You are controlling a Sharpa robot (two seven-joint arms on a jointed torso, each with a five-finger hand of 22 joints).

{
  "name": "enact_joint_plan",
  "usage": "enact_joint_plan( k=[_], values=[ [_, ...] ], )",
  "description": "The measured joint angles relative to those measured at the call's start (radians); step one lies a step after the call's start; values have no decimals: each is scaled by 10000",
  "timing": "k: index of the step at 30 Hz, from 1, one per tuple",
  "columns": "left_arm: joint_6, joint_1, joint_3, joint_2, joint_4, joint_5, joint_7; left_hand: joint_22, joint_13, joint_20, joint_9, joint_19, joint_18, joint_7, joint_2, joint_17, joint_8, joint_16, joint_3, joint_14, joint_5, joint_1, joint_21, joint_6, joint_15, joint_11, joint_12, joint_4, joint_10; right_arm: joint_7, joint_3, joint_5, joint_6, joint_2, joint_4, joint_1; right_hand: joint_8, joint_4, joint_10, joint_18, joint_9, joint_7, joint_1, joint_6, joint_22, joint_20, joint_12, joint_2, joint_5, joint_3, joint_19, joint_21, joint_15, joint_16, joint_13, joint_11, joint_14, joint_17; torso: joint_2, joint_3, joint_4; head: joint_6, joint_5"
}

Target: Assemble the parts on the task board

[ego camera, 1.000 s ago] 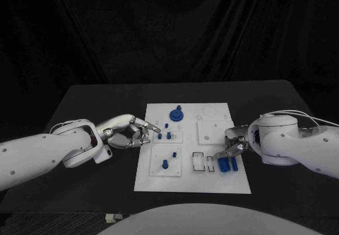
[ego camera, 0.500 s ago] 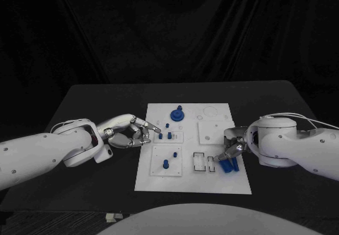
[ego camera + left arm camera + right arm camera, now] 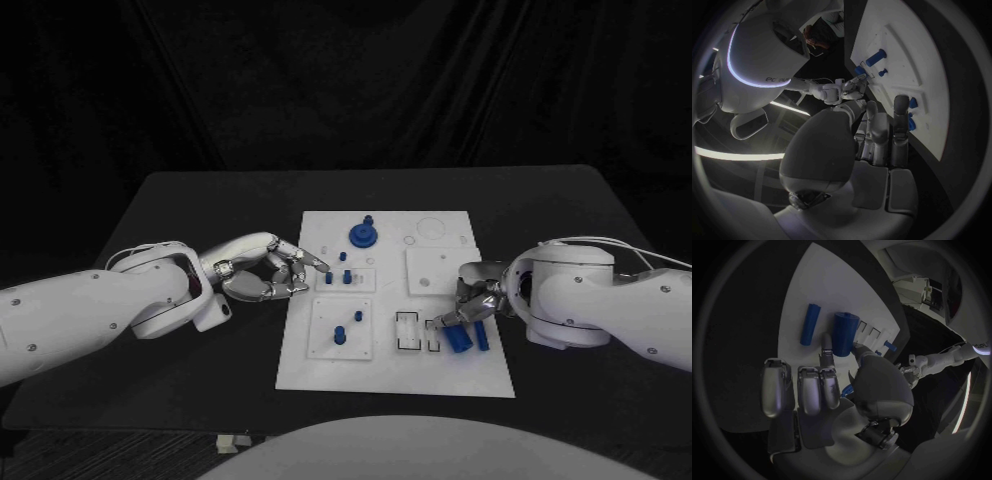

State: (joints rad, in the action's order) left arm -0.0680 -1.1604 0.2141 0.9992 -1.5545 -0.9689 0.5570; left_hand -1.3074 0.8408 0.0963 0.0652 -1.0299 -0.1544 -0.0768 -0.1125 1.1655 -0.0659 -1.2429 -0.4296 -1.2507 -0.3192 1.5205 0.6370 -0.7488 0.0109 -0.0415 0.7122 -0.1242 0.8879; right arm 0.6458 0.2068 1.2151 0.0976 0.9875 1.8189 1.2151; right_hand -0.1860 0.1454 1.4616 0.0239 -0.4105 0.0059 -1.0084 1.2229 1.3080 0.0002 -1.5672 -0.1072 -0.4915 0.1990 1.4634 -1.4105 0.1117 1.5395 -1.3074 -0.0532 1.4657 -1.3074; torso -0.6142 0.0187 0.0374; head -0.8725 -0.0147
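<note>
Now your right hand (image 3: 472, 303) pinches a thick blue plastic cylinder (image 3: 843, 333) between thumb and a finger, low over the white rectangular task board (image 3: 389, 375) at its four o'clock corner, a slimmer blue rod (image 3: 809, 324) just beside it. Your left hand (image 3: 267, 270) hovers at the board's nine o'clock edge, fingers curled and holding nothing, near two small blue pegs (image 3: 338, 279).

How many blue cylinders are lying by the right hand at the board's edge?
2: a thick cylinder at the right hand's fingers, and a thin cylinder lying apart beside it. The hand may hide more.
</note>
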Motion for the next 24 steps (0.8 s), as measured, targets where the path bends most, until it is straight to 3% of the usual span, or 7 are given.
enact_joint_plan(
  k=[9, 24],
  values=[
    [22, 0, 0, -3, 19, 0, -4, 0, 1, 0, 0, 0, 0, 0, 0, 0, 0, 0, 0, 0, 0, 0, 0, 0, 0, 0, 0, 0, 0, -5, -1, -780, -590, 212, 262, 78, -50, -2, -1, 0, -185, 57, 97, -207, -1, 0, 0, 97, -500, -2, 0, 107, 6, -10, 1, -1, -9, 0, 1, 0, 0, 0, -43],
    [74, 1, 0, -6, 45, 0, -14, 0, -12, 1, -2, 0, 0, 0, 0, 0, 0, 0, 0, 0, 1, 0, 0, 1, 0, 0, 0, 0, 0, -7, -2, -2102, -1484, 359, 521, 164, 10, 47, 2, 0, -205, 121, 169, -374, -2, 0, 0, 169, -576, 47, 0, 146, -11, -10, -7, 1, -27, 0, 3, 0, 6, 0, -60]
  ],
)
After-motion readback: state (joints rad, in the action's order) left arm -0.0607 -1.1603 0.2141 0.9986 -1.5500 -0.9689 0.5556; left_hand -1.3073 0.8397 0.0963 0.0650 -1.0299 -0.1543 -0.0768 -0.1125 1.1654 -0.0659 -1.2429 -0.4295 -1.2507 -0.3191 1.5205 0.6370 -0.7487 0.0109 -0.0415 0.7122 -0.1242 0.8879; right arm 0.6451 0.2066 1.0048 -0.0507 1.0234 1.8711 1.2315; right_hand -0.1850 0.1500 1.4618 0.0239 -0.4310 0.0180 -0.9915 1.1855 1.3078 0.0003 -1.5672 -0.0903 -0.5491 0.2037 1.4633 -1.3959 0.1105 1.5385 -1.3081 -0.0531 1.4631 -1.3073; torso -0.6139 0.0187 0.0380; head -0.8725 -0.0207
